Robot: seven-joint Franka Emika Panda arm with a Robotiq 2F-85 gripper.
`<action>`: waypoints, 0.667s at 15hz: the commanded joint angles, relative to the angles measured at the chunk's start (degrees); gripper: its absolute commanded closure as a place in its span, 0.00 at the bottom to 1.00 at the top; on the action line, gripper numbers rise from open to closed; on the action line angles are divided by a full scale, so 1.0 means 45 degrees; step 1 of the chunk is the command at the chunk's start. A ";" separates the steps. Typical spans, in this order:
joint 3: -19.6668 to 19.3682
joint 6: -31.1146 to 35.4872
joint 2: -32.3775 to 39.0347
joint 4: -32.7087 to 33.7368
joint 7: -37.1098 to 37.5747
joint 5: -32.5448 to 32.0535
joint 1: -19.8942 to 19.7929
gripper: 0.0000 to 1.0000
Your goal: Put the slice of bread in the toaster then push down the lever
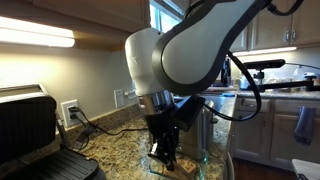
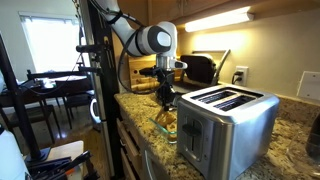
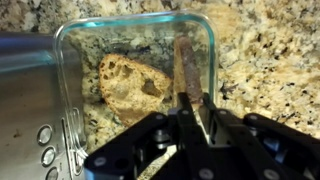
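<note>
A clear glass container sits on the granite counter next to the brushed-steel toaster. One tan slice of bread lies flat in the container. A second slice of bread stands on its edge at the container's right side, with its near end between my fingers. My gripper is shut on this upright slice, near the container's rim. In both exterior views the gripper reaches down toward the container beside the toaster.
A black-and-silver grill press stands against the wall, with wall outlets and cords nearby. The counter edge drops off close to the container. A camera tripod stands beside the counter.
</note>
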 commanded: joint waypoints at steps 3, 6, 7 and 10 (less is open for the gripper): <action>-0.0043 0.0313 -0.1005 -0.0481 0.0042 0.0095 0.0033 0.94; -0.0023 0.0385 -0.1484 -0.0652 -0.0024 0.0175 -0.0010 0.95; -0.0016 0.0401 -0.1627 -0.0697 -0.0041 0.0196 -0.0023 0.95; 0.0014 0.0425 -0.1970 -0.0788 -0.0059 0.0234 -0.0045 0.95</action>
